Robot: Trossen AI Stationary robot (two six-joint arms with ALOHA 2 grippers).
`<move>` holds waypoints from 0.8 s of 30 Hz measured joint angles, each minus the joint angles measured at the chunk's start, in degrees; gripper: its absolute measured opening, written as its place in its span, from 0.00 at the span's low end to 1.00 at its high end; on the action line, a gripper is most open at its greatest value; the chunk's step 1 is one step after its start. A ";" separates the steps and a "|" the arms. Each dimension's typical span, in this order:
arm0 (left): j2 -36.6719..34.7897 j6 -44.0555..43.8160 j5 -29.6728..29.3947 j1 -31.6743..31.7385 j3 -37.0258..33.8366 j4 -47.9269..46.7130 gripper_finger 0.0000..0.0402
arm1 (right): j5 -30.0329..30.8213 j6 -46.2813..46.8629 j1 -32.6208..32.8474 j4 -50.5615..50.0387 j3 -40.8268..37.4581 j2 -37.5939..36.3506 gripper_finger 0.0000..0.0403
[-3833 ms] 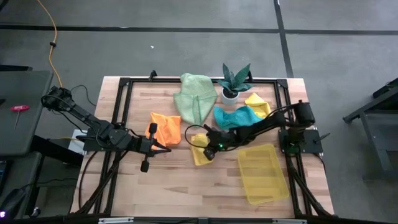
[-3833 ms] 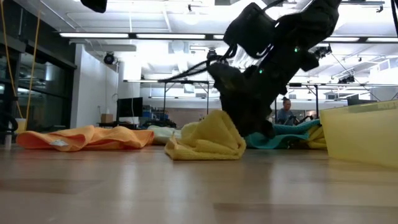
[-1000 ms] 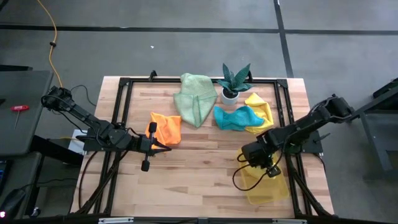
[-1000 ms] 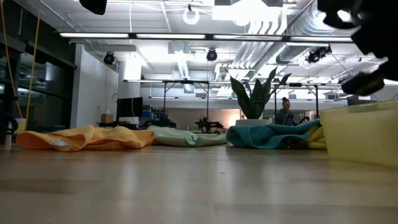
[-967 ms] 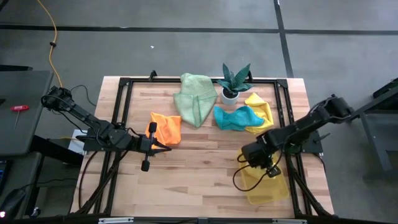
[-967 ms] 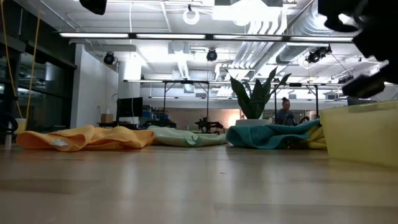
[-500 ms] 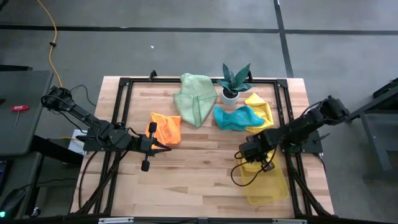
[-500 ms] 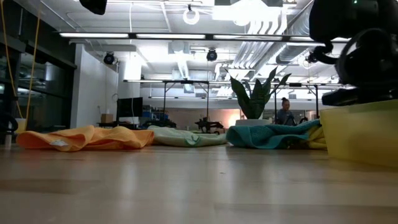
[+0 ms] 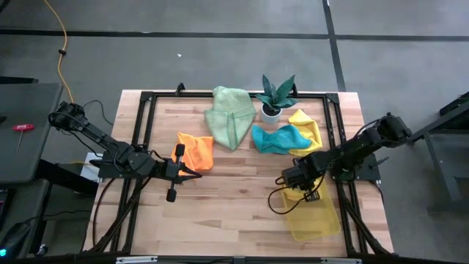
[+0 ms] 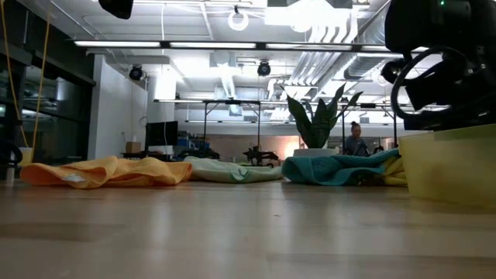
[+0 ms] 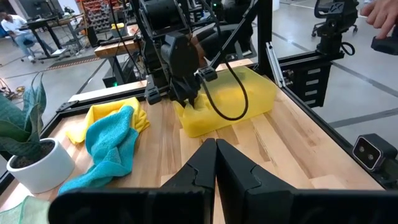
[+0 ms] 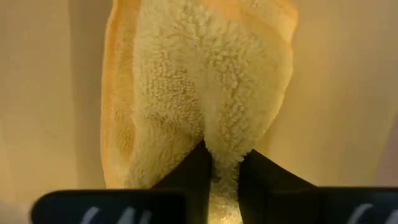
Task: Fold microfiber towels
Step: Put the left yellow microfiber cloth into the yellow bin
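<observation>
Right tool (image 12: pixel 225 168) pinches a yellow towel (image 12: pixel 199 93) inside the yellow tray (image 9: pixel 322 220); left tool (image 11: pixel 216 163) clenched.

Colours all over this pale, striped wooden table (image 9: pixel 220 198), framed in black. The orange towel (image 9: pixel 195 151) is glowing at nine o'clock, a pale green towel (image 9: pixel 229 116) is lying at twelve, and a teal towel (image 9: pixel 277 138) is sitting just right of centre, with a plain yellow towel (image 9: pixel 306 126) peeking out beside it. The spiky plant (image 9: pixel 276 92) is showing dark green leaves over a white pot (image 11: pixel 34 165). At four o'clock the translucent yellow tray (image 9: pixel 314 216) is shining, and inside it a fluffy yellow towel (image 12: pixel 199 93) with an orange-tinged edge is showing between the right gripper (image 12: pixel 226 168)'s black fingers. The left gripper (image 11: pixel 216 155) is showing black too.
</observation>
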 joint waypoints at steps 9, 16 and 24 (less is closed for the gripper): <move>0.00 0.00 0.02 -0.01 0.00 0.01 0.00 | 2.79 -0.82 0.00 -9.03 4.25 -0.01 0.34; 0.00 -0.11 0.04 -0.02 0.00 -0.31 0.00 | 3.84 -0.69 0.40 -15.44 10.15 -0.04 0.35; 0.00 -1.52 0.13 -0.01 0.00 -2.17 0.00 | -3.42 3.49 4.99 -12.57 8.40 -0.09 0.05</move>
